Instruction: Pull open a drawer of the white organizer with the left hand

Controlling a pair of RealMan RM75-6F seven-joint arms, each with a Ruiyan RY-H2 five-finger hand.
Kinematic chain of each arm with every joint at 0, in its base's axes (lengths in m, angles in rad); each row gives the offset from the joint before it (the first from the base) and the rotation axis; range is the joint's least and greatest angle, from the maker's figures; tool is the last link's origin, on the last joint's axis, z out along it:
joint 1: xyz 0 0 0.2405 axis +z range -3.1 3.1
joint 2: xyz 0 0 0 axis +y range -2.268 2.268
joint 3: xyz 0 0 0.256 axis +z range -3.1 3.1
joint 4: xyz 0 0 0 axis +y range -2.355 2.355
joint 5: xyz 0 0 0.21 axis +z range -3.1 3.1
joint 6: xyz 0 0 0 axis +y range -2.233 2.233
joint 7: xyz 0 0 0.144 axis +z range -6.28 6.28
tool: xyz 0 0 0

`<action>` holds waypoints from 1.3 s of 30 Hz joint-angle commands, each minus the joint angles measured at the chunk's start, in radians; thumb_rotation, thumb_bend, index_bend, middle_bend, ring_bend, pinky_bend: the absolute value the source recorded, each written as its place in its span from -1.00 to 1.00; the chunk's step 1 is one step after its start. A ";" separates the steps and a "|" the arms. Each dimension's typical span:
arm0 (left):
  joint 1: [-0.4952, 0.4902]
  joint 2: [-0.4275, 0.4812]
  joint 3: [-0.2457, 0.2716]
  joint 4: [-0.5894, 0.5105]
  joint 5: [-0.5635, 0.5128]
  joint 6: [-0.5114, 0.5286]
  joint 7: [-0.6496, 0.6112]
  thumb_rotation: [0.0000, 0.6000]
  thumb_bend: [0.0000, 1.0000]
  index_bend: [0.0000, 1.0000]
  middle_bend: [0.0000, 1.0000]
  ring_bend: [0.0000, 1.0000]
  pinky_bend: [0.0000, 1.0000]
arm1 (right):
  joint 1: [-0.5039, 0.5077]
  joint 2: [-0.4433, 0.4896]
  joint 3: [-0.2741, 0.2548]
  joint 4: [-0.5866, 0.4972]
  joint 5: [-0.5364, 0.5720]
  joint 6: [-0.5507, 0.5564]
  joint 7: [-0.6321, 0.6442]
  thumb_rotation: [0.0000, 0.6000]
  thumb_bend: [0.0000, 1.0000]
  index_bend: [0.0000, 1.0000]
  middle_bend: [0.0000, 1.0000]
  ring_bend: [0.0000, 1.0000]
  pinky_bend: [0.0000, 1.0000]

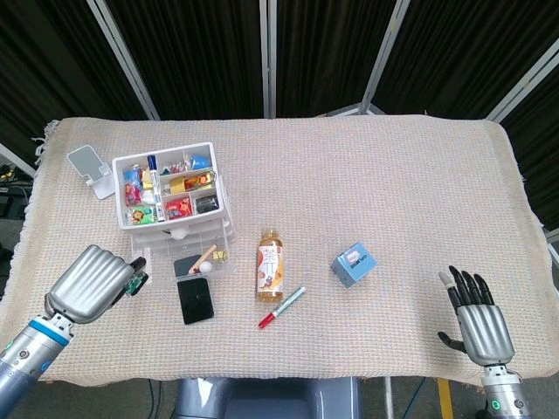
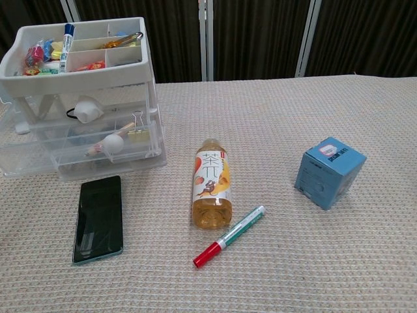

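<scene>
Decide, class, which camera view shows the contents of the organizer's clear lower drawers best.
The chest view: it faces the white organizer from the front, so a binder clip shows through the clear drawer fronts. The head view looks down, showing mostly the top tray.

My head camera sits high up and looks almost straight down on the whole bench point(image 1: 367, 166), far away. My chest camera sits low and close, looking across the bench point(image 2: 273, 111) toward the dark back wall. Both see the white organizer point(image 1: 175, 201) point(image 2: 78, 104), bottle point(image 1: 270, 266) point(image 2: 211, 184) and blue box point(image 1: 354, 264) point(image 2: 328, 171).
</scene>
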 commanded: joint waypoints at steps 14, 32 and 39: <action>0.168 -0.141 0.049 0.260 0.138 0.013 -0.124 1.00 -0.21 0.03 0.93 0.87 0.67 | 0.001 -0.014 -0.004 -0.001 -0.004 -0.002 -0.030 1.00 -0.99 -0.80 -1.00 -1.00 -1.00; 0.204 -0.355 -0.013 0.445 0.019 -0.065 -0.063 1.00 -0.21 -0.07 0.92 0.87 0.67 | -0.001 -0.008 -0.005 -0.002 -0.010 0.004 -0.019 1.00 -0.99 -0.80 -1.00 -1.00 -1.00; 0.217 -0.417 -0.020 0.507 0.003 -0.078 -0.050 1.00 -0.23 -0.30 0.91 0.86 0.66 | 0.000 -0.010 -0.005 0.002 -0.007 -0.001 -0.022 1.00 -0.99 -0.80 -1.00 -1.00 -1.00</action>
